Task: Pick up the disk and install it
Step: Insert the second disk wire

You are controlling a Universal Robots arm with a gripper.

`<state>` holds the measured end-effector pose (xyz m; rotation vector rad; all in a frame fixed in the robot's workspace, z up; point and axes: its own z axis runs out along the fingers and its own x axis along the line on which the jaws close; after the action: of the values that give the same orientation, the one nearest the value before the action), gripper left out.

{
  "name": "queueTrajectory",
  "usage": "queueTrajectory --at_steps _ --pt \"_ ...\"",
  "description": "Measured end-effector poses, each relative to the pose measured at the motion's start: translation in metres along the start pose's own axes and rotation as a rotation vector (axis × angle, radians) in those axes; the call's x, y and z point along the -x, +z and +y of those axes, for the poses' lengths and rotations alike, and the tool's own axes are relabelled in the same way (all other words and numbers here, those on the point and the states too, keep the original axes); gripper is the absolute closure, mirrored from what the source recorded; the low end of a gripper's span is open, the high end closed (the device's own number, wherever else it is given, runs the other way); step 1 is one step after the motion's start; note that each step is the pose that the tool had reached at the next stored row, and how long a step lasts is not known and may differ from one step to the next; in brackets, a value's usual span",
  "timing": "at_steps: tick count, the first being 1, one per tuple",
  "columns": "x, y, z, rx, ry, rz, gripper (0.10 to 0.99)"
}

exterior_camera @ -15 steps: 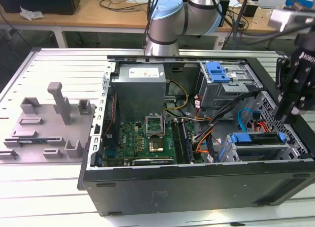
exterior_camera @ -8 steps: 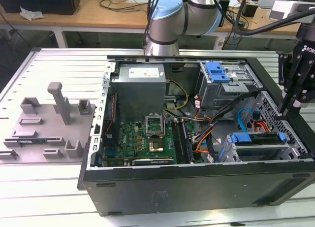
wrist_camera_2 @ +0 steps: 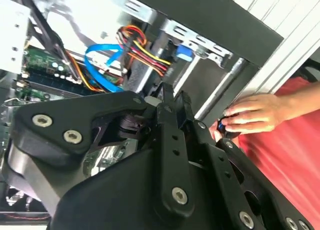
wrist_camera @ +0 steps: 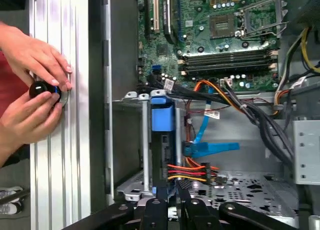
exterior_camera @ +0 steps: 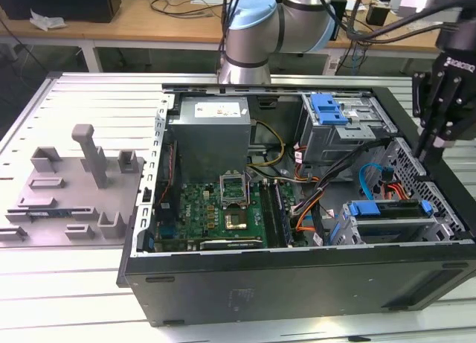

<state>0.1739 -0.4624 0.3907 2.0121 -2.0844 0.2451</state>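
1. The disk (exterior_camera: pixel 388 209) stands on edge in the drive cage (exterior_camera: pixel 355 231) at about 4 o'clock in the open computer case (exterior_camera: pixel 297 283), as the exterior view shows it. Its blue frame runs along the upper edge. In the first wrist view you see the disk (wrist_camera: pixel 162 117) end-on between the cage rails, with the orange and blue cables just beside it.
2. The gripper (exterior_camera: pixel 426 151) hangs at about 1 o'clock from the disk, above the case's edge and apart from the disk. Its fingers (wrist_camera: pixel 159 210) are drawn close together and carry nothing. The second wrist view shows the gripper (wrist_camera_2: pixel 172 103) the same way.
3. Judged from this, the pick-up is over and the disk is in its bay. The step in hand is the end of the install. You cannot tell from these views whether the disk is fully seated or its cables are plugged in.
4. If it needs more seating, that would call for a straight push along the rails, keeping the closed fingers clear of the loose cables.
5. The small blue latch (exterior_camera: pixel 327 109) at 12 o'clock from the disk belongs to another bay; do not mistake it for the disk.
6. A person's hands (wrist_camera: pixel 32 90) hold a small black knob on the ribbed surface (wrist_camera: pixel 75 155) just outside the case wall. Keep any arm motion away from them.
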Motion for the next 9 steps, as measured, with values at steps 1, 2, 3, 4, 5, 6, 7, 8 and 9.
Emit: queueTrajectory --at_steps 1,2,3,4,5,6,7,8,9 --pt "0.0021 0.0001 0.0022 -0.003 0.001 0.0002 0.871" --pt "0.0027 0.0007 0.0055 -0.007 0.002 0.0005 0.871" --pt "0.0028 0.0016 0.0094 -0.009 0.002 0.0003 0.871" --pt "0.0030 0.0024 0.0130 -0.010 0.003 0.0002 0.871" --pt "0.0030 0.0030 0.0156 -0.010 0.003 0.0002 0.871" --pt "0.0031 0.0034 0.0170 -0.010 0.003 0.0002 0.855" --pt "0.0032 0.0039 0.0178 -0.010 0.003 0.0001 0.800" --pt "0.0035 0.0041 0.0179 -0.010 0.003 0.0001 0.800" --pt "0.0042 0.0046 0.0179 -0.010 0.002 0.0001 0.800"
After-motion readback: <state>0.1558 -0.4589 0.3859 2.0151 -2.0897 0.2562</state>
